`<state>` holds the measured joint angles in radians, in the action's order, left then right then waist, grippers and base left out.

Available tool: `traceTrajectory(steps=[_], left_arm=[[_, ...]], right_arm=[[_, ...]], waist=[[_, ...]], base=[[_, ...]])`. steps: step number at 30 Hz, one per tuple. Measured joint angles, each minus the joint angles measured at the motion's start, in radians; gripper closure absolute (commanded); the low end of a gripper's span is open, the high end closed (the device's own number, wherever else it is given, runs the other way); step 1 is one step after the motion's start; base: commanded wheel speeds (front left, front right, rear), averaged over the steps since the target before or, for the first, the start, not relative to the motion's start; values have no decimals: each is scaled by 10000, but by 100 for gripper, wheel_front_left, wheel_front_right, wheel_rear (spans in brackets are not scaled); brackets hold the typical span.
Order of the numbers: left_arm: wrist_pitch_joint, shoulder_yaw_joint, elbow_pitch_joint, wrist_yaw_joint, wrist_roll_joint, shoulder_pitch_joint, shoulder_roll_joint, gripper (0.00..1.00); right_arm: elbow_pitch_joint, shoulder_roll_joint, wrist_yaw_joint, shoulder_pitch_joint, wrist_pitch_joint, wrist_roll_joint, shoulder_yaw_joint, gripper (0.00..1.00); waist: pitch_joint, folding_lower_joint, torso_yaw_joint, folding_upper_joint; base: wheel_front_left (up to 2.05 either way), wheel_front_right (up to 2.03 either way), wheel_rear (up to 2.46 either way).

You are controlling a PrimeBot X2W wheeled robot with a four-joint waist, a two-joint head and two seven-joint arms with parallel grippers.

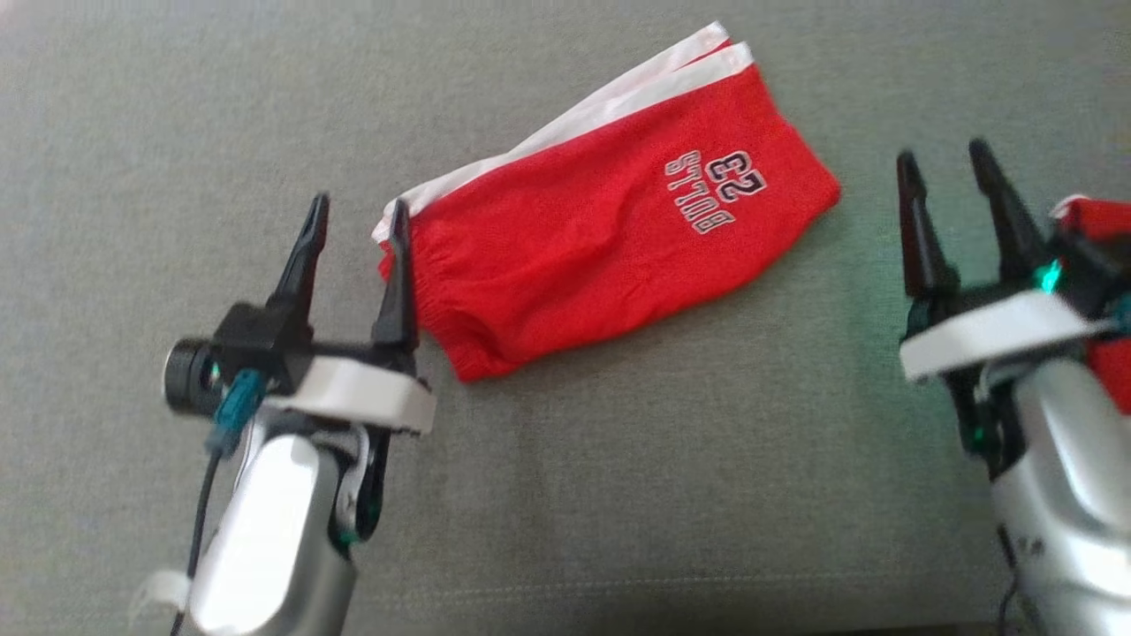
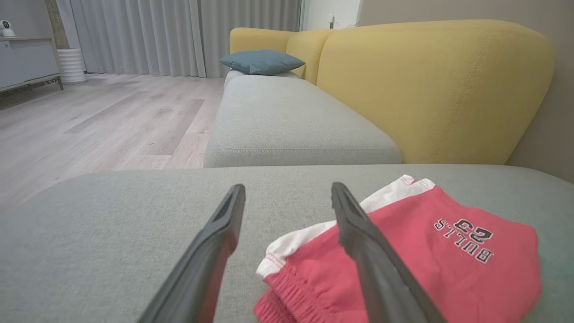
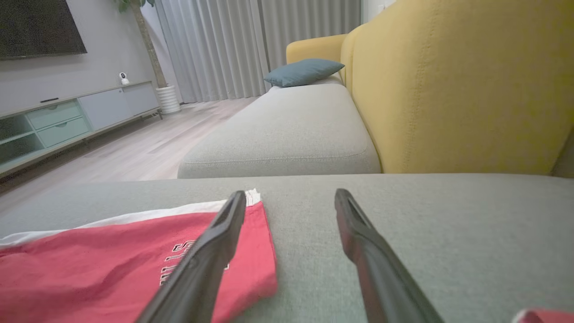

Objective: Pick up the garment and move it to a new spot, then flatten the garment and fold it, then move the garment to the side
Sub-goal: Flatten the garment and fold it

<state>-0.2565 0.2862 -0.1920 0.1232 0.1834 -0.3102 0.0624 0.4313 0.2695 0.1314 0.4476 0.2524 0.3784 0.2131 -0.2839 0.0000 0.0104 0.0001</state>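
Nearest, the left gripper (image 1: 359, 210) is spread wide and empty, its right finger over the elastic waistband end of the folded red shorts (image 1: 610, 230). The right gripper (image 1: 942, 157), equally wide and empty, stands just past the shorts' right end. The shorts lie flat on the grey sofa seat (image 1: 618, 495), white stripe along the far edge, printed "BULLS 23". Farther off are the yellow backrest (image 2: 439, 89) and a blue pillow (image 2: 262, 61).
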Motion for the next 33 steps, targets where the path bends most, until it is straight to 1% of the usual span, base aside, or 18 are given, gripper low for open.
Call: traceTrajectory(steps=[2,3,4,6,11,14,22,33], left_arm=[[0,-63,35,0,-58,178,27,0],[0,-105,92,0,-132,528,81,0],[0,-105,92,0,-132,528,81,0],[0,-113,167,-2,-165,870,111,0],[0,-192,293,-2,-249,1556,134,0],[0,-370,309,0,-249,1811,132,0],[0,-456,341,15,-251,2058,113,0],[0,-675,378,10,-408,2032,17,0]], right_arm=[[-159,-84,0,-282,0,-113,-98,0],[-433,-261,0,-856,-6,-313,-286,0],[-433,-261,0,-856,-6,-313,-286,0],[-759,-474,0,-1450,-73,-456,-525,0],[-1718,-974,0,-2719,-506,-846,-1060,0],[-2247,-1168,0,-3172,-740,-953,-1204,0],[-3129,-1338,0,-3395,-1221,-1074,-1392,0],[-3672,-1335,0,-3555,-1480,-1243,-1578,0]], waist=[[87,0,-68,0],[257,0,-180,0],[257,0,-180,0],[428,0,-282,0],[768,0,-474,0],[885,0,-556,0],[1017,0,-586,0],[866,0,-452,0]], base=[[0,0,0],[0,0,0],[0,0,0],[0,0,0],[0,0,0],[0,0,0],[0,0,0],[0,0,0]])
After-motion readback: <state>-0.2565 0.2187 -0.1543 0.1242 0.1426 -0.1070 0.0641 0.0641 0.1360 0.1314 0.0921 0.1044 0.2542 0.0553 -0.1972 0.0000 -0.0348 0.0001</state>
